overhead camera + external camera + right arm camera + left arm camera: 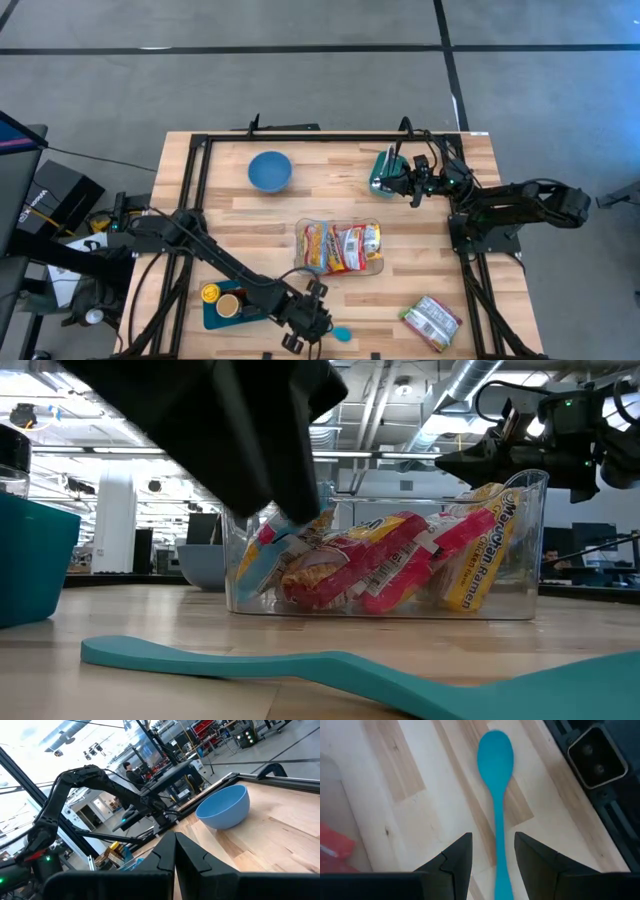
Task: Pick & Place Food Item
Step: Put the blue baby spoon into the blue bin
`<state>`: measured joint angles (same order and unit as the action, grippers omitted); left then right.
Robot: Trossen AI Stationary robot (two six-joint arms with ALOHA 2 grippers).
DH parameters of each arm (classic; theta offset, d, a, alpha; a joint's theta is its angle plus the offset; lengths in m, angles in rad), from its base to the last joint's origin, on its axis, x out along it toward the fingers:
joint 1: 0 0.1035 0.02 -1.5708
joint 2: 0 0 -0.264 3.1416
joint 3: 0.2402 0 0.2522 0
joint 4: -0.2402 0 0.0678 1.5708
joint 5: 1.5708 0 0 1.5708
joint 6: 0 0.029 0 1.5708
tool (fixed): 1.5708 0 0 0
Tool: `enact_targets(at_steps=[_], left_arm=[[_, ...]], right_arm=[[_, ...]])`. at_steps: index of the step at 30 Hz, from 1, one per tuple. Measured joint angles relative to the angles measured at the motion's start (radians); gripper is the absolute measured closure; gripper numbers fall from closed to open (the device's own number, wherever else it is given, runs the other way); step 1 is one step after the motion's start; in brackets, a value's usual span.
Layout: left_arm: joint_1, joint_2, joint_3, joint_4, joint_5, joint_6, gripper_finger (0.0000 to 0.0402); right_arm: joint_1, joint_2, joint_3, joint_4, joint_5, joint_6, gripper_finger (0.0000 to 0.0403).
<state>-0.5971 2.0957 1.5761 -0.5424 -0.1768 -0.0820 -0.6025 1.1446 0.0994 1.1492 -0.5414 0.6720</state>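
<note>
**Table inventory: spoon at the near edge, noodle tub at centre**

Near edge, left of centre: teal plastic spoon (495, 795), lying flat on the pale wooden table (230, 225). The left gripper (312, 325) hovers over its handle, jaws partly open, one finger (452, 862) to each side of the handle; whether they touch it cannot be told, and nothing is lifted.

Near left: dark teal tray (212, 315) holding a yellow round item (210, 293) and a brown cup-like item (229, 306).

Near right: flat packet of food in red, green and white wrapping (433, 321), lying loose on the table.

Centre: clear plastic rectangular tub (341, 247) filled with red-and-yellow ramen noodle packets (400, 565).

Far left of centre: round blue bowl (269, 171), upright, standing alone.

Far right: teal container (384, 172) close to the table's far rail. The right gripper (414, 189) is just beside it, jaws fully closed and empty.

Beyond the table: a person (131, 770), small and far off in the workshop.
</note>
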Motion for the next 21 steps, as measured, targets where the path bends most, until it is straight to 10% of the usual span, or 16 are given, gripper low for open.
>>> enact_targets(at_steps=[21], left_arm=[[0.014,0.087,-0.002,0.062,0.049,-0.033,0.0262]], right_arm=[[0.000,0.000,0.000,-0.021,0.042,-0.002,0.0402]])
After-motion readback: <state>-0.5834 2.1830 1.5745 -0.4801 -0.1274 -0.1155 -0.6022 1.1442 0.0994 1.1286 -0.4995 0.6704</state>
